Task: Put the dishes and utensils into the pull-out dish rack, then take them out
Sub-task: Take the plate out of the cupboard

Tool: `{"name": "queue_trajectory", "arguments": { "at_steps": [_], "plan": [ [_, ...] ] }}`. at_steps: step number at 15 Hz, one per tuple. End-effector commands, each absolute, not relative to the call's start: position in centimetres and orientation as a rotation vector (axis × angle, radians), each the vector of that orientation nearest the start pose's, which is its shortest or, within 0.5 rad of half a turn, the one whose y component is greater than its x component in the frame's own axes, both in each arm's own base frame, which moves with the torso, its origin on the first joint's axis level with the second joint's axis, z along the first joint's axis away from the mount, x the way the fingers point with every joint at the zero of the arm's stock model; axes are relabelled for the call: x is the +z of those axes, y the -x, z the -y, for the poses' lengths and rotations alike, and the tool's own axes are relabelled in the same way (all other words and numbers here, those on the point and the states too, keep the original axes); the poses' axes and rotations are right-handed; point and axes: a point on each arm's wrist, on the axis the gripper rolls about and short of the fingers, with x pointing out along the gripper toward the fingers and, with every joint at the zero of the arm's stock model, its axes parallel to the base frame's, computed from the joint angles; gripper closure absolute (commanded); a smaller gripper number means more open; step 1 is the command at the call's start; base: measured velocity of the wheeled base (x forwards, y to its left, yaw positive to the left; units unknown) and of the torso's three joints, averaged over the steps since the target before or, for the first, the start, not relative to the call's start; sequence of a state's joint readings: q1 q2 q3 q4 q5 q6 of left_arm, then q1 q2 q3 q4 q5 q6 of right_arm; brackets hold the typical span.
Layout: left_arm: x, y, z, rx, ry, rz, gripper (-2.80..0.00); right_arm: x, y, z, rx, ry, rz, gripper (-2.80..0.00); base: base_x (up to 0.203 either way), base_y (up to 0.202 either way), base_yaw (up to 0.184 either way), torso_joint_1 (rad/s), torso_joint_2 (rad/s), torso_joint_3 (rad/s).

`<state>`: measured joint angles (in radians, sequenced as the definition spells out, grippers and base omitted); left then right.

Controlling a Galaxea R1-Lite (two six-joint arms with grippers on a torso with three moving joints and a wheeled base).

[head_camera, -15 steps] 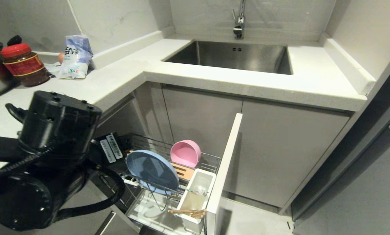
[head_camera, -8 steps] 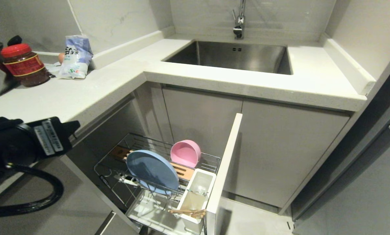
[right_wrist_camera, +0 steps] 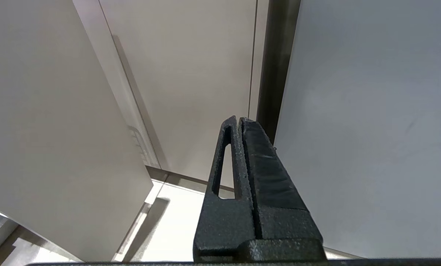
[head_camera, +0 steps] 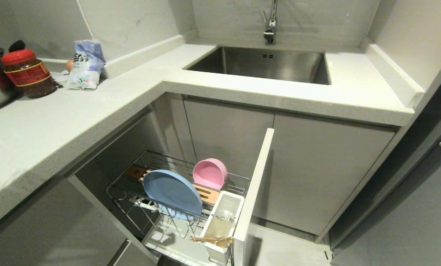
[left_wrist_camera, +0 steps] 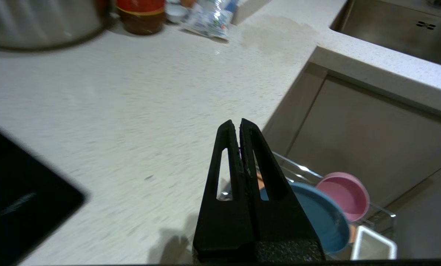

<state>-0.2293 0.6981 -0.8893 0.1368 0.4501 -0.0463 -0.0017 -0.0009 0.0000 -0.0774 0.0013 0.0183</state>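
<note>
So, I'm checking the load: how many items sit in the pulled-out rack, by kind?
Light-blue oval plate: 1
Round pink bowl: 1
Light-wood chopsticks, in the white utensil cup: 1 pair
Fork: none visible
Total: 3 kinds, 4 pieces

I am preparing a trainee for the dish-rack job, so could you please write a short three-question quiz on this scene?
1. True or false: the blue plate stands on edge in the pull-out dish rack.
2. What lies across the near end of the white utensil cup?
A. a spoon
B. the chopsticks
C. a sponge
3. How do the jaws of the left gripper stand, and do they hold anything?

Key:
1. True; the pink bowl stands behind it.
2. B.
3. Shut and empty, above the countertop.
</note>
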Motion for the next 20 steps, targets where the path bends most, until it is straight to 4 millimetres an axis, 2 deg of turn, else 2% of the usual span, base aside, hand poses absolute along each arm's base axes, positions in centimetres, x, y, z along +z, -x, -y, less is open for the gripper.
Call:
{"name": "queue_trajectory", "arguments": {
  "at_steps": [1,3,6,8,10,15,16,20],
  "plan": [
    [28.6,2.4,-1.1,0.224,0.002,0.13,0.0,7.6,2.1,0.0,0.0,-0.018,0.054,0.0,0.0,0.0,0.0,0.0,0.0,0.0],
    [25.6,5.9,-1.0,0.183,-0.076,0.128,0.0,7.6,2.1,0.0,0.0,-0.018,0.054,0.0,0.0,0.0,0.0,0.0,0.0,0.0],
    [20.1,8.2,-0.5,0.145,-0.123,0.124,0.0,7.6,2.1,0.0,0.0,-0.018,0.054,0.0,0.0,0.0,0.0,0.0,0.0,0.0],
    [15.9,7.6,-0.3,0.132,-0.126,0.072,0.0,7.6,2.1,0.0,0.0,-0.018,0.054,0.0,0.0,0.0,0.0,0.0,0.0,0.0],
    [13.9,6.1,-0.2,0.104,-0.051,0.047,0.0,7.6,2.1,0.0,0.0,-0.018,0.054,0.0,0.0,0.0,0.0,0.0,0.0,0.0],
    [7.3,2.2,0.0,0.0,-0.089,-0.014,0.0,7.6,2.1,0.0,0.0,-0.018,0.054,0.0,0.0,0.0,0.0,0.0,0.0,0.0],
    [6.9,2.1,0.0,-0.012,-0.094,-0.03,0.0,7.6,2.1,0.0,0.0,-0.018,0.054,0.0,0.0,0.0,0.0,0.0,0.0,0.0],
    [7.4,2.2,0.0,-0.019,-0.085,-0.007,0.0,7.6,2.1,0.0,0.0,-0.018,0.054,0.0,0.0,0.0,0.0,0.0,0.0,0.0]
  ]
}}
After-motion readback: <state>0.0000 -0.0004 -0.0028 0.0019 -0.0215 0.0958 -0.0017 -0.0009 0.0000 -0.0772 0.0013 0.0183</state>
